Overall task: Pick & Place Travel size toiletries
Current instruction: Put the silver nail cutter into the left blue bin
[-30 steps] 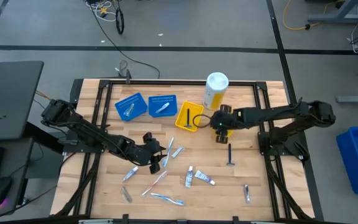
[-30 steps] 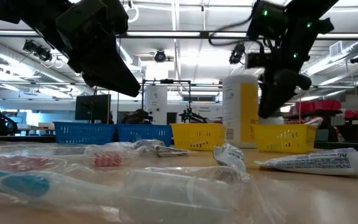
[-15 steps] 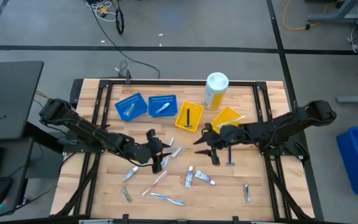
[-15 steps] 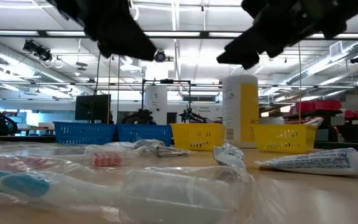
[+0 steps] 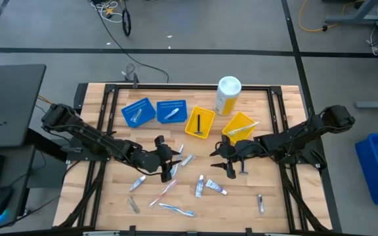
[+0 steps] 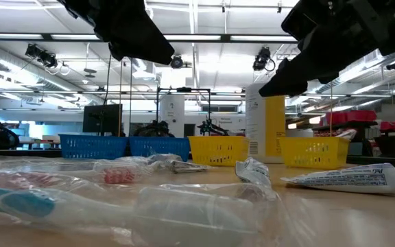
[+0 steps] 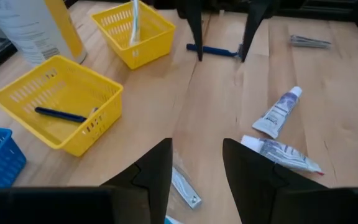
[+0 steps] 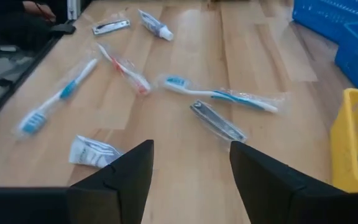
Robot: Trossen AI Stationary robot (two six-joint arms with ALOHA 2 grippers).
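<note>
Yellow trays (image 5: 239, 122): one holds dark razor (image 5: 197, 124), other apparently toothbrush (image 7: 133, 18)

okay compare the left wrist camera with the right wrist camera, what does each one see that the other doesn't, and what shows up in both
Only the left wrist view shows two yellow trays, one holding a dark blue razor, the other a toothbrush, plus the yellow bottle, two white tubes and the open right gripper over a blue razor.

Only the right wrist view shows three wrapped toothbrushes and both blue trays.

Both show the wooden table, the wrapped nail clipper and their own open fingers: the left gripper is also open.
</note>
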